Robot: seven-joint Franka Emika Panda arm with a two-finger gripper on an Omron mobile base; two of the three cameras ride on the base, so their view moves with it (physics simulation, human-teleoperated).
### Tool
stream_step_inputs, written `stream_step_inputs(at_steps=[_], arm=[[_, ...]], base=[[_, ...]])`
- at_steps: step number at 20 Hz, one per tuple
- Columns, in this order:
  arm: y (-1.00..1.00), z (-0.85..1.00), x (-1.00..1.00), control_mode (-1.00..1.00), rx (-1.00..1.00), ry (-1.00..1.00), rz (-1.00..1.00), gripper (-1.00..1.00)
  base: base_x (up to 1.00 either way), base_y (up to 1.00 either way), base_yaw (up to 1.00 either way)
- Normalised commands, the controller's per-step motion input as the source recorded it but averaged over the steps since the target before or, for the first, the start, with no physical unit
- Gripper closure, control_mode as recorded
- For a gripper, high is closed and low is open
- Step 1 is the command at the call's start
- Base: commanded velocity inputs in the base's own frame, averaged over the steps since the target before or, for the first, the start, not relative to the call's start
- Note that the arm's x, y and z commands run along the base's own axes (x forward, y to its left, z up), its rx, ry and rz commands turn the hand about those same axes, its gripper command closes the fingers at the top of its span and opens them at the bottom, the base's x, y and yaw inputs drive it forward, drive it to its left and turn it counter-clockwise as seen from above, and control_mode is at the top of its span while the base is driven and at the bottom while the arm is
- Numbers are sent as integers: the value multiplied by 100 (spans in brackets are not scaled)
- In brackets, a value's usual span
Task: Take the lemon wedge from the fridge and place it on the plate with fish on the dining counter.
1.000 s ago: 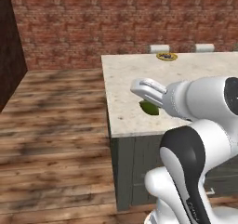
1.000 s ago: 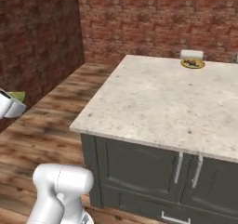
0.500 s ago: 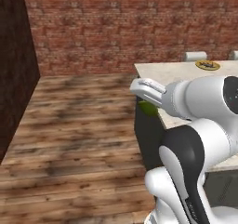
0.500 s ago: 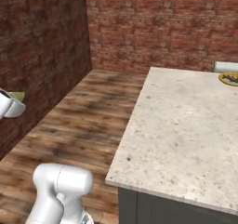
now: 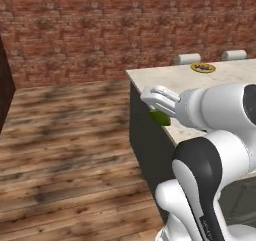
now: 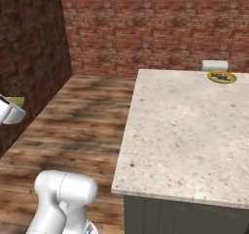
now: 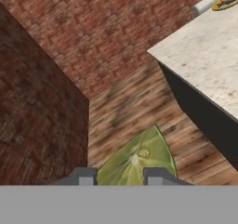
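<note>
1. Gripper (image 7: 121, 179) is clamped on the lemon wedge (image 7: 137, 160); hand view shows the wedge pinched between the two dark fingertips (image 7: 85, 176), its pointed end sticking out past them.
2. Left base view: the gripper (image 5: 156, 105) is held in the air over the wooden floor (image 5: 65, 150), just off the near corner of the dining counter (image 5: 200, 85). The lemon wedge (image 5: 161, 117) shows as a green patch just under the white fingers (image 5: 157, 96).
3. Right base view: the gripper (image 6: 12, 109) sits at the far left edge, with a sliver of the lemon wedge (image 6: 17, 101) showing at its top; most of the hand is cut off by the frame.
4. Plate with fish (image 5: 203, 67) sits on the dining counter top, well beyond the fingers, near the far edge. The right base view puts the plate with fish (image 6: 222, 76) at the far end of the dining counter (image 6: 189, 131), well apart from the gripper.
5. In the hand view the plate with fish (image 7: 226, 2) is up in the top right corner, far ahead of the fingertips, with the dining counter (image 7: 209, 56) edge running between.
6. Two pale stool tops (image 5: 189, 58) sit just behind the plate, against the brick wall (image 5: 100, 25).
7. Wedge is off the counter and not touching the plate.
</note>
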Motion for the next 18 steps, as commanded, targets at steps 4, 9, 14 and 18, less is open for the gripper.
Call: stream_step_inputs(at_steps=[4,9,14,18], arm=[[0,0,0,100,0,0,0,100],[0,0,0,100,0,0,0,100],[0,0,0,100,0,0,0,100],[0,0,0,100,0,0,0,100]], base=[[100,100,-17],[100,100,-27],[100,100,-24],[100,100,-34]])
